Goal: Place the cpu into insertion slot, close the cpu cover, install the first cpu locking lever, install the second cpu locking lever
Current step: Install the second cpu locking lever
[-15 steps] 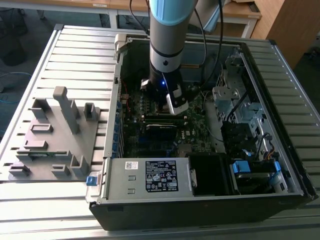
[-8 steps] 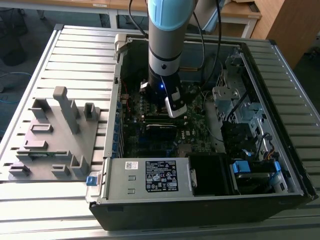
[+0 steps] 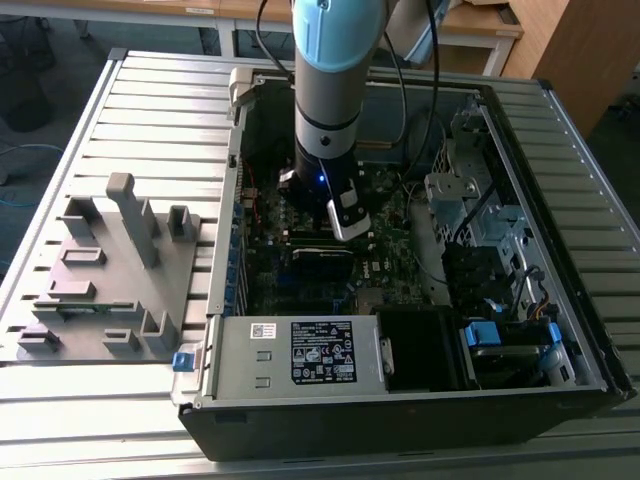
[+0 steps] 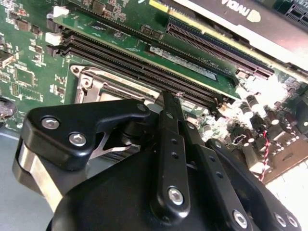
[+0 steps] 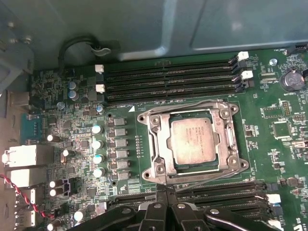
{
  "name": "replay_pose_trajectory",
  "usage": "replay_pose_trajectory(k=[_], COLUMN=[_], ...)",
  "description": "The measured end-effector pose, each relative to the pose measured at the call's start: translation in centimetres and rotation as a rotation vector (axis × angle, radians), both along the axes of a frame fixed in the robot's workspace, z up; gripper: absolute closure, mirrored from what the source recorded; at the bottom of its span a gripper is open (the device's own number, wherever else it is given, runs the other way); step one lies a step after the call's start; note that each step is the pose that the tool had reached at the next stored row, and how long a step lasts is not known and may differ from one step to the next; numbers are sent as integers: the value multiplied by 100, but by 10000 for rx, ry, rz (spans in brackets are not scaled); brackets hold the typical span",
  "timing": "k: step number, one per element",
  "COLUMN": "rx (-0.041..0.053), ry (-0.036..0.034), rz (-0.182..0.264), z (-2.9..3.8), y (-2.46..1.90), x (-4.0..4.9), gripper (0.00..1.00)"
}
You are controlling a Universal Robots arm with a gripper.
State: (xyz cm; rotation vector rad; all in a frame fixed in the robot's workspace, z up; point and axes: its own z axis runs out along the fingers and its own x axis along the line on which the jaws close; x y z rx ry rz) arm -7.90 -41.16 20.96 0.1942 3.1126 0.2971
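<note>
though cover [image 5: 159, 144] closed, cpu [image 5: 194, 139] flat, square-on

Dull silver-grey cpu [image 5: 193, 140] within silvery cpu cover [image 5: 159, 150]; green motherboard [image 5: 269, 144] with black memory slots [image 5: 168, 82]; black end effector [image 4: 168, 103]; grey slatted tabletop [image 3: 150, 110].

cpu [image 5: 193, 140]: dull silver-grey metal top, smooth, faintly brushed.
cpu cover [image 5: 157, 144]: thin silvery metal frame, bright sheen.
motherboard [image 5: 269, 144]: green, slightly glossy board.
memory slots [image 5: 168, 82]: black plastic, matt.
gripper [image 4: 166, 103]: black, smooth, satin links with shiny metal screws.
computer case [image 3: 300, 410]: grey sheet metal, matt.
table [image 3: 150, 110]: ribbed pale metal.
</note>
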Motion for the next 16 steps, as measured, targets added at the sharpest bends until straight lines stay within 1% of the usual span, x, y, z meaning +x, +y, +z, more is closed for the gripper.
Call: replay_pose_trajectory(k=[7,12,14,16], rx=[-1,1,12,43], ry=[2,20,38,73], rz=[1,-1,1,1], z=[-54,-69,-75,-76], y=[-1,0,-1,-2], x=[-23,-24,-24,-24], gripper=[90,90,90,90])
